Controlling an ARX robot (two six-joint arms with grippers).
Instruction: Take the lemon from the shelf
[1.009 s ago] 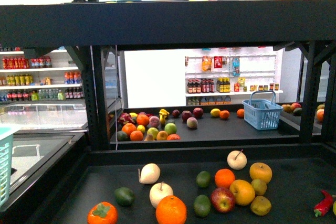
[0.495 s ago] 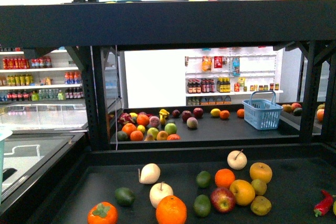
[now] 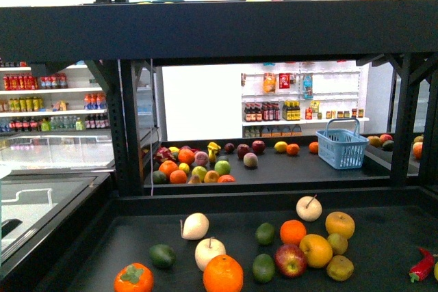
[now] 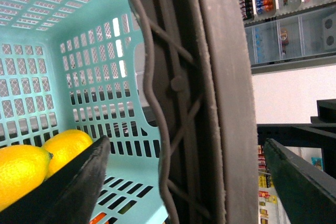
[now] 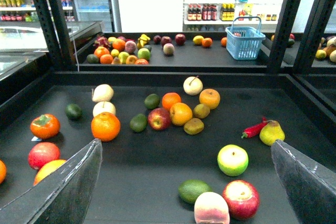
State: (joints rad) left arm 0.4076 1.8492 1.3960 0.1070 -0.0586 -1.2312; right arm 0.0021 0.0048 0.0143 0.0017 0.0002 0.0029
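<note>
The black shelf holds loose fruit on its near tier. A yellow lemon-like fruit lies in the cluster at its right; it also shows in the right wrist view. Another lemon lies on the far tier. Neither gripper shows in the front view. My left gripper is shut on the grey basket handle of a teal basket that holds two lemons. My right gripper is open and empty above the near tier, short of the cluster.
A blue basket stands on the far tier. Apples, oranges, avocados, a pear and a red chili lie around. Black uprights frame the tiers. A glass-topped freezer is at the left.
The teal basket that showed at the left edge of the front view has moved almost out of that view. The fruit on the shelf has not moved.
</note>
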